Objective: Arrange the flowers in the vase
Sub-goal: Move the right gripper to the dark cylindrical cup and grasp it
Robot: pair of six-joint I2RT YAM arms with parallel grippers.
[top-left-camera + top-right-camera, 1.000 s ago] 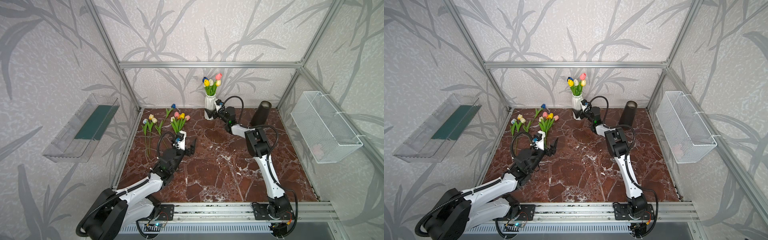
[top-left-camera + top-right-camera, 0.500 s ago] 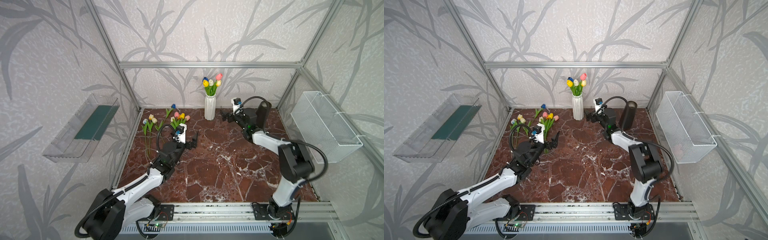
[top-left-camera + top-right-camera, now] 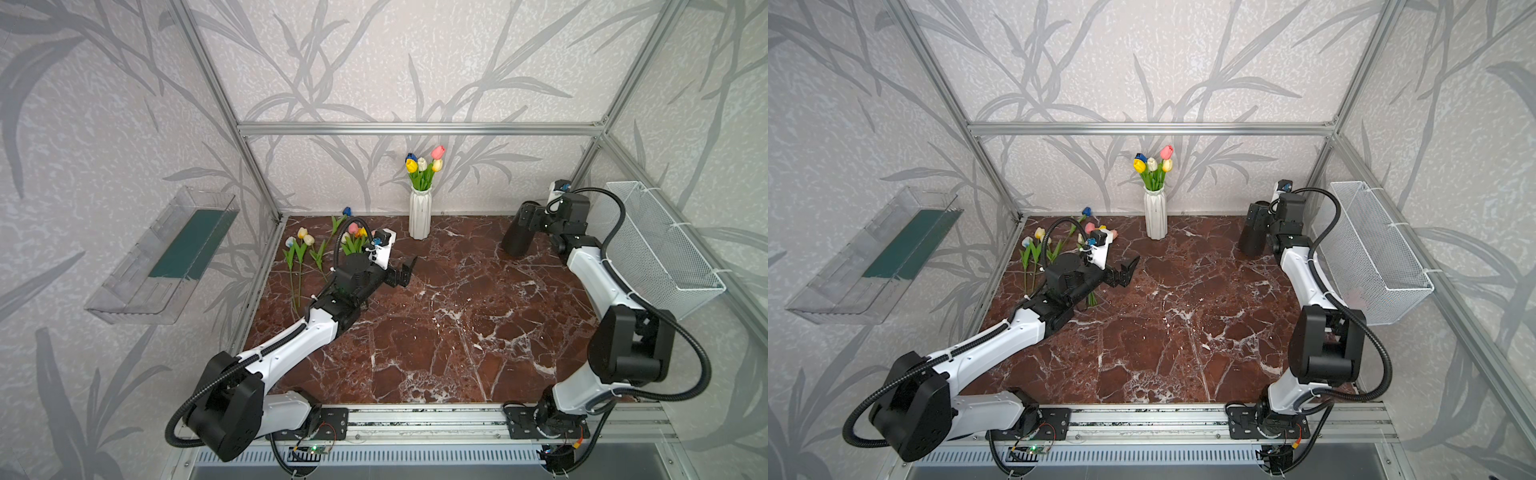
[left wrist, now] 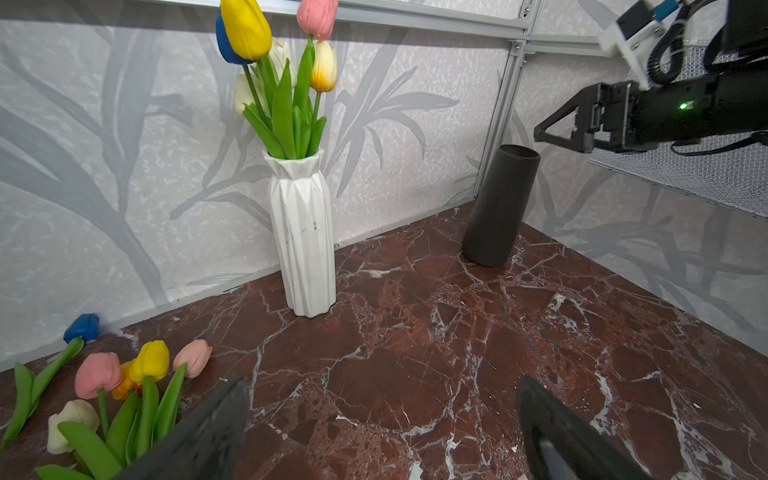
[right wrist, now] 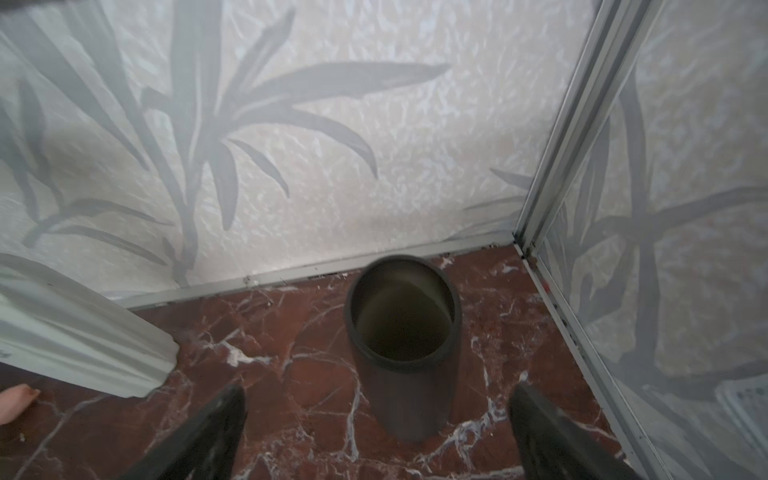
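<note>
Finding one: the white vase [image 3: 420, 218] stood upright against the back wall of the marble table [image 3: 436, 332], serving as the reference for all positions below. It held a bunch of flowers [image 3: 423, 170], stems down and heads fanned above the rim.

Finding two: the loose flowers [image 3: 320, 245] lay flat to the left of the white vase, heads toward the wall. Judged to be a supply pile, with stems presented toward the left arm.

Finding three: the left gripper [image 3: 406, 272] hovered between that pile and the white vase, jaws spread wide and holding nothing (apparently ready for a stem). The right gripper [image 5: 376, 399], likewise spread and empty, sat well to the right of the white vase, above the mouth of a dark vase [image 3: 516, 239]; purpose unclear, possibly parked clear of the work.

Counts: two vases; two grippers; five heads plainly visible in the white vase, possibly a sixth; about nine loose heads, some hidden by the arm. Task judged partly complete.
</note>
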